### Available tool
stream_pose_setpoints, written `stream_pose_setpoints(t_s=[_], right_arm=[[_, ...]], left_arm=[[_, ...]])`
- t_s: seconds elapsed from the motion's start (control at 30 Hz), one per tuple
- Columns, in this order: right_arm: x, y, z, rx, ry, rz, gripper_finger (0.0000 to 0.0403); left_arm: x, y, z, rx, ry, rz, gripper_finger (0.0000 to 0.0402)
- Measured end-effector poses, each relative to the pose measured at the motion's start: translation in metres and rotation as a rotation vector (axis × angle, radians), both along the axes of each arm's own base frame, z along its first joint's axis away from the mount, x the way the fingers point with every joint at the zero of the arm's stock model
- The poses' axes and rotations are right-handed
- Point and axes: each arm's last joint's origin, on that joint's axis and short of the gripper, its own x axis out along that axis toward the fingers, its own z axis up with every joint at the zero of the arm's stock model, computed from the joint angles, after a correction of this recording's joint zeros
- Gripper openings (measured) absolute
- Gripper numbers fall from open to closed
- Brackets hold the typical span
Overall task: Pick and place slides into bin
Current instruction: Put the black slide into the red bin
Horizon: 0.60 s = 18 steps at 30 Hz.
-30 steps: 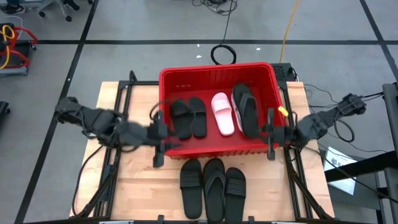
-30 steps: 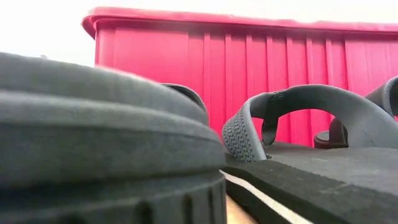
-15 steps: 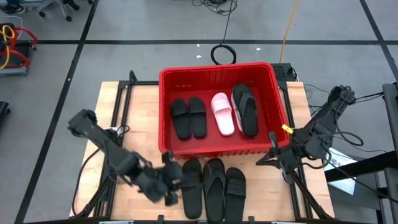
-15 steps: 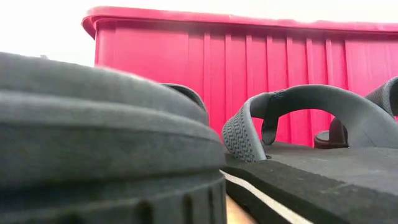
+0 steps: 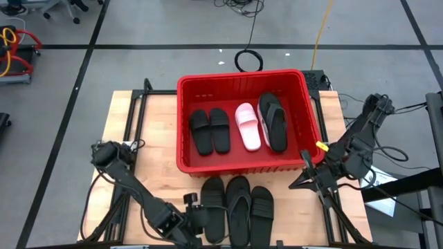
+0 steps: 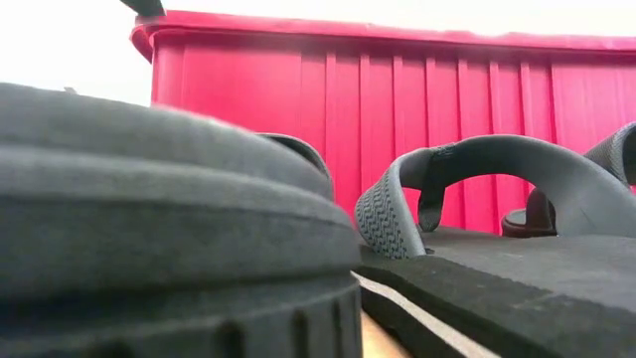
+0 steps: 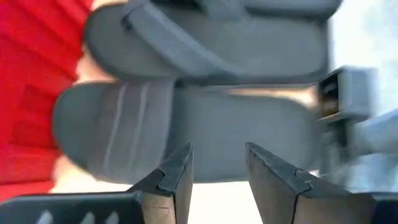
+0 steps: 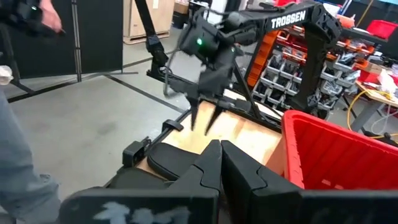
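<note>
Wooden bench [image 5: 152, 145] carries the red bin [image 5: 243, 87] at its middle, with grey floor all around. Since half a second ago the left tool [image 5: 192, 216] has slid further toward the near edge and now hovers just beside the leftmost black slide [image 5: 212, 207], fingers [image 7: 177, 174] partly open. The right tool [image 5: 299, 182] has barely shifted; it waits off the bin's near right corner, fingers closed together. Four slides lie in the bin: three black [image 5: 211, 130] and one pink slide [image 5: 247, 125]. Three black ones rest side by side on the bench just in front of the bin.
</note>
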Motion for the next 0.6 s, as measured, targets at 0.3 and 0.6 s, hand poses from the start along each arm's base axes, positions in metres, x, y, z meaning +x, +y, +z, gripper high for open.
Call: stream_pose_setpoints(t_s=[0.3,0.6], right_arm=[[-0.002,0.002,0.002,0.022,-0.017,0.014,0.0],[-0.001,0.002,0.005,0.045,-0.035,0.014,0.0]], left_arm=[[0.002,0.006,-0.031,0.157,0.114,0.03,0.0143],[0.003,0.013,-0.039,0.24,0.13,0.08,0.0143]])
